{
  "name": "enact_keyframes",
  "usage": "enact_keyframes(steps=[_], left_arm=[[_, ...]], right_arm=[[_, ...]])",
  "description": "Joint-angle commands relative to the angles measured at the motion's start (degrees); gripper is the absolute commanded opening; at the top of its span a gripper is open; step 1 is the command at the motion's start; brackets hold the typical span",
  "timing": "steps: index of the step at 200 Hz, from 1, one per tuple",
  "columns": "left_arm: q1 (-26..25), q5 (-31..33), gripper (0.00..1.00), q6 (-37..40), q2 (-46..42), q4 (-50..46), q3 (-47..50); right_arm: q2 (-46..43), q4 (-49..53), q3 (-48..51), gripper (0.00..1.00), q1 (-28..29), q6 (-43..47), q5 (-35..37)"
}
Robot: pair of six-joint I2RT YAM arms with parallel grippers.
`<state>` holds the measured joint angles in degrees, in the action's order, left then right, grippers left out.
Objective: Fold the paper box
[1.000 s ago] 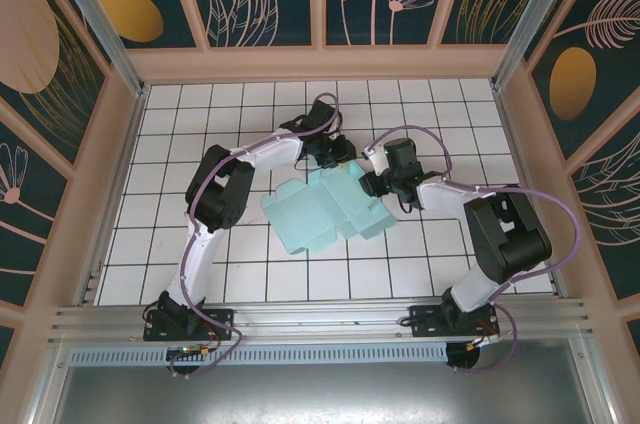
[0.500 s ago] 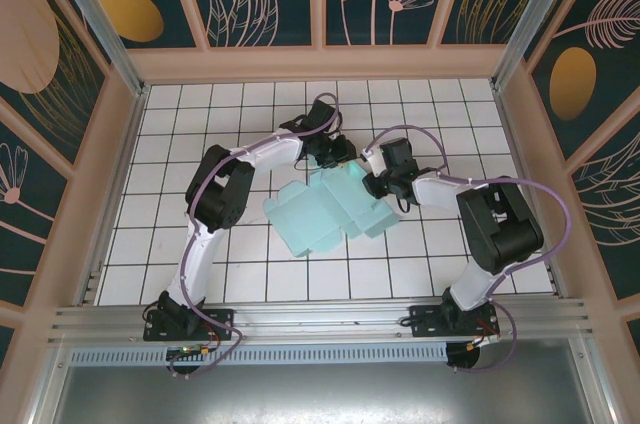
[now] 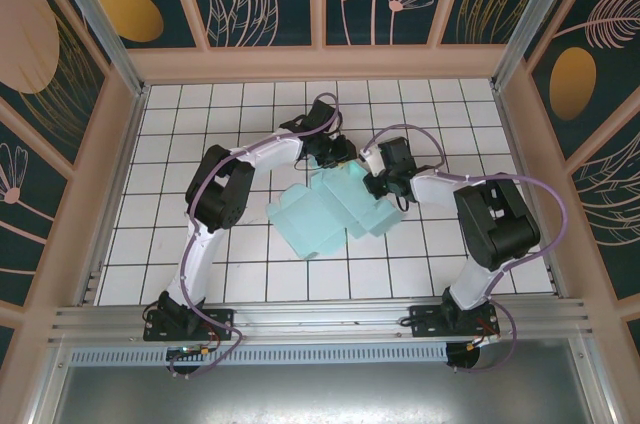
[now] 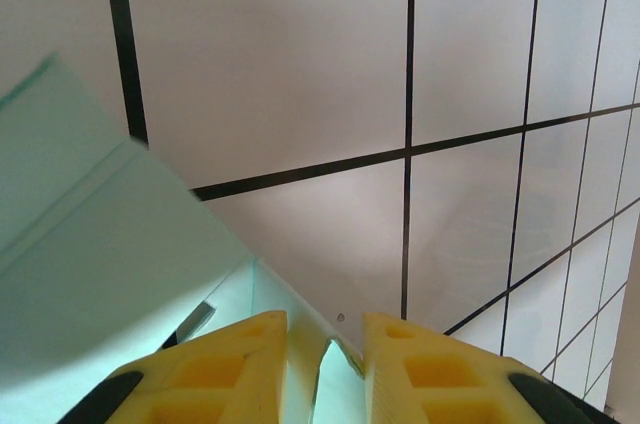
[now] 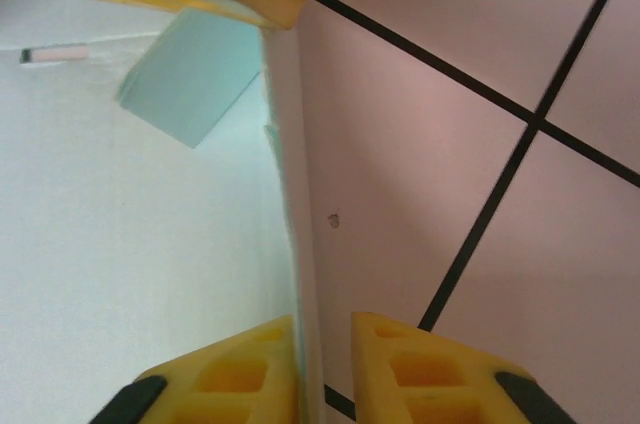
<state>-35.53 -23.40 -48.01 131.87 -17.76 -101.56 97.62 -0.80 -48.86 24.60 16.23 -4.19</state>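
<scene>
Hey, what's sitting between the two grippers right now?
A far corner of the box lies there; the top view shows it spanning from the left gripper to the right gripper.

The top external camera looks down from high above and behind both arms, far enough off to take in the whole tiled table. Each wrist camera sits just behind its own fingers and faces along them at very close range, with the left gripper and right gripper at the bottom edge. All three views share the paper box edge at the fingertips and the tiles ahead of them.
</scene>
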Motion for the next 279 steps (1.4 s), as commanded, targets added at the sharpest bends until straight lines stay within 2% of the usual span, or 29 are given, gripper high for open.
enact_keyframes(steps=[1, 11, 41, 57, 79, 83, 95, 98, 126, 151, 170, 198, 221, 252, 279], left_arm=[[-0.1, -0.1, 0.26, 1.5, 0.3, -0.7, 0.4], [-0.1, -0.1, 0.27, 1.6, 0.1, -0.7, 0.5], [0.0, 0.9, 0.38, 1.4, -2.1, 0.7, 1.4], [0.0, 2.7, 0.49, 0.8, -6.5, 4.9, 5.1], [0.0, 9.0, 0.65, 1.6, -14.4, 8.1, 10.2], [0.0, 11.3, 0.7, 2.0, -15.7, 7.5, 10.6], [0.0, 17.5, 0.95, 3.3, -19.8, 6.5, 12.5], [0.0, 18.9, 0.98, 3.6, -20.9, 6.5, 13.3], [0.2, 31.7, 0.99, 6.5, -31.0, 8.6, 20.9], [2.0, 36.9, 0.99, 8.7, -37.8, 10.3, 27.4], [5.0, 35.9, 0.99, 9.3, -40.0, 11.8, 31.5], [10.2, 30.7, 0.99, 7.4, -42.5, 17.3, 38.9], [13.6, 27.2, 0.99, 7.2, -42.2, 19.7, 41.3], [16.0, 25.1, 0.99, 7.5, -40.4, 20.6, 41.9], [17.5, 23.9, 0.99, 7.6, -39.0, 22.1, 42.5]], right_arm=[[0.9, 1.2, -1.7, 0.06, 0.2, 1.1, 0.6], [0.7, 1.2, -1.8, 0.0, 0.1, 1.3, 0.8], [-0.7, -0.1, -0.9, 0.0, 0.5, 2.0, 3.1], [-2.0, -2.5, 0.4, 0.0, 0.6, 2.9, 4.0], [-4.3, -5.0, 2.3, 0.0, 0.6, 3.4, 4.8], [-4.7, -5.2, 2.6, 0.0, 0.6, 3.5, 4.6], [-6.2, -6.2, 3.2, 0.0, 0.6, 3.8, 3.5], [-6.5, -6.4, 3.2, 0.0, 0.6, 3.8, 3.4], [-8.2, -7.1, 3.2, 0.0, 0.7, 4.0, 3.2], [-8.4, -6.8, 2.6, 0.0, 1.6, 5.5, 6.7], [-8.5, -6.5, 1.7, 0.0, 3.3, 7.1, 11.3], [-9.1, -5.9, 0.4, 0.0, 6.4, 10.4, 18.0], [-9.2, -7.1, 0.2, 0.0, 9.5, 14.2, 25.1], [-8.9, -11.6, 0.9, 0.0, 13.4, 20.1, 33.8], [-7.9, -20.1, 2.7, 0.0, 16.7, 28.2, 41.3]])
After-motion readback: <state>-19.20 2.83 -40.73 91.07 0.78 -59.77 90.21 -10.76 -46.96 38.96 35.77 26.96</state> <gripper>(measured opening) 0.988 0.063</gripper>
